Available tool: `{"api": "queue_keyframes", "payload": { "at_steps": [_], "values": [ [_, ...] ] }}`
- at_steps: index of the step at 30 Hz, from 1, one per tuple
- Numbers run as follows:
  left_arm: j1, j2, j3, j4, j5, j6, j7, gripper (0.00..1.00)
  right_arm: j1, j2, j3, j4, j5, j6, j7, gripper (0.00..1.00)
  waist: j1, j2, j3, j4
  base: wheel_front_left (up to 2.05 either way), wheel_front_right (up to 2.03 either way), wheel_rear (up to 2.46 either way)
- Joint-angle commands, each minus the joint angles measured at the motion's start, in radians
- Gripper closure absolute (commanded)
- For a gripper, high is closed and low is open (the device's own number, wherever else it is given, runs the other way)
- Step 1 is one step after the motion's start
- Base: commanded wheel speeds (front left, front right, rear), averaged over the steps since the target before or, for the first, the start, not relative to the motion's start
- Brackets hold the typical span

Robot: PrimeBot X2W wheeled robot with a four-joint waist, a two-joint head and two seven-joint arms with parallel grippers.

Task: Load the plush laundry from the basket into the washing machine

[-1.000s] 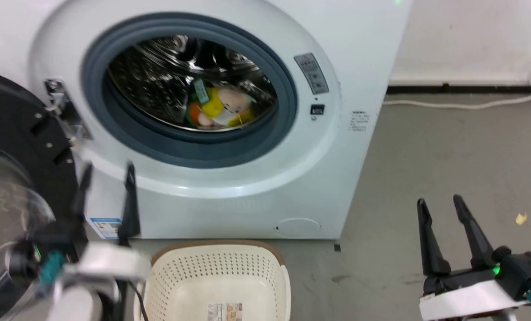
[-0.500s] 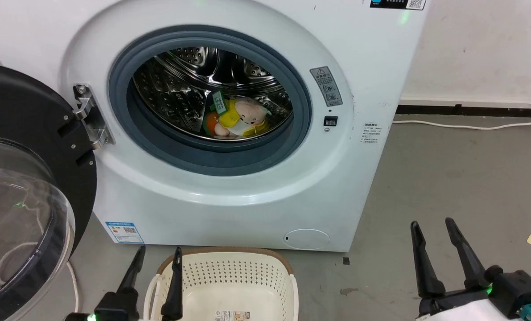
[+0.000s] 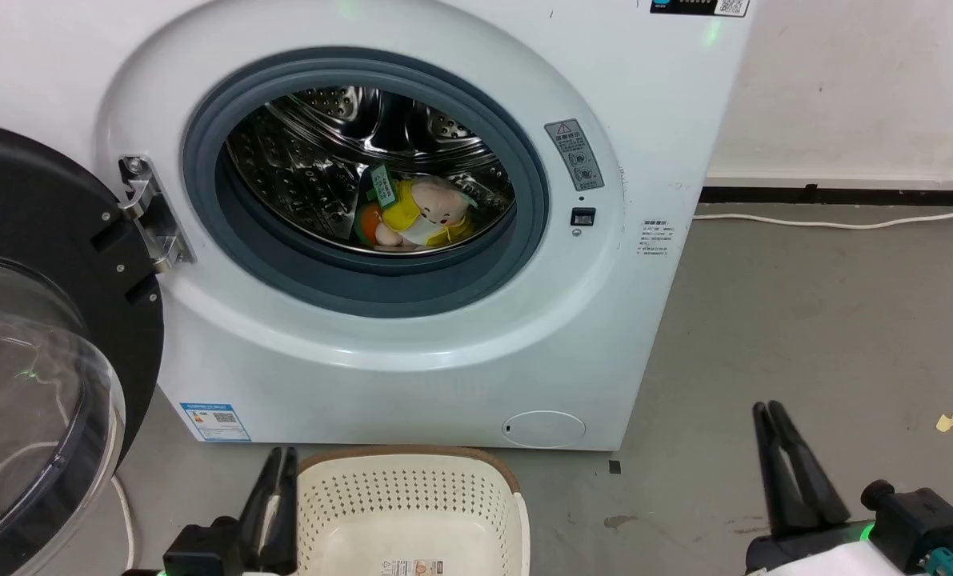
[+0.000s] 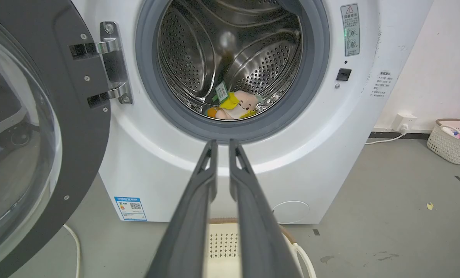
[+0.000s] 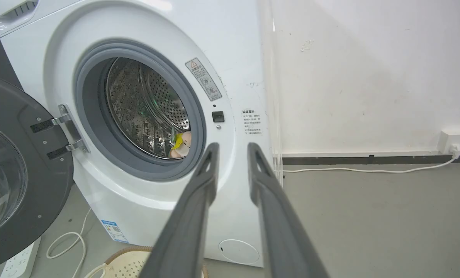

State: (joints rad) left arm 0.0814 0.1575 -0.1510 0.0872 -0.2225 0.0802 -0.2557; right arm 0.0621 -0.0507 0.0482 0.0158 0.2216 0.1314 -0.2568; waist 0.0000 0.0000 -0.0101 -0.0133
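The plush laundry [image 3: 420, 212], a doll with a pale head, yellow garment, orange part and green tag, lies in the steel drum of the white washing machine [image 3: 364, 352]. The doll [image 4: 235, 105] [image 5: 181, 141] is low in the drum. The black-rimmed bubble door [image 3: 36, 320] hangs open at the left. The cream basket [image 3: 412, 458] stands on the floor before the washer, with just its label showing inside. My left gripper [image 3: 282, 452] [image 4: 222, 142] is shut and holds nothing, at the basket's left rim. My right gripper [image 3: 766, 406] [image 5: 231, 146] is over the floor at the right, fingers drawn nearly together, holding nothing.
A white cable [image 3: 836, 224] runs along the floor by the back wall to a socket [image 5: 455, 139]. Another white cord [image 3: 124, 512] and a power strip [image 5: 17, 262] lie under the open door. A second basket [image 4: 452, 141] holding clothes stands far right.
The left gripper has dropped from beside the door to the basket's left rim and closed its fingers. The right gripper's fingers have also come together. The camera shifted slightly.
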Motion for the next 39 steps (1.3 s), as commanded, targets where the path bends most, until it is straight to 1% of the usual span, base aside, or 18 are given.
{"api": "queue_keyframes", "payload": {
  "at_steps": [1,39],
  "values": [
    [-0.001,-0.001,0.001,-0.001,0.002,-0.001,0.002,1.00,-0.001,0.000,0.000,0.000,-0.002,0.000,0.002,1.00,0.0000,0.0000,0.000,0.000,0.00,0.00,0.00],
    [-0.025,-0.033,0.047,-0.027,0.069,-0.025,0.080,1.00,-0.019,0.000,-0.015,-0.005,-0.069,0.000,0.080,1.00,0.0000,0.0000,0.003,0.004,0.00,0.00,0.00]
  ]
}}
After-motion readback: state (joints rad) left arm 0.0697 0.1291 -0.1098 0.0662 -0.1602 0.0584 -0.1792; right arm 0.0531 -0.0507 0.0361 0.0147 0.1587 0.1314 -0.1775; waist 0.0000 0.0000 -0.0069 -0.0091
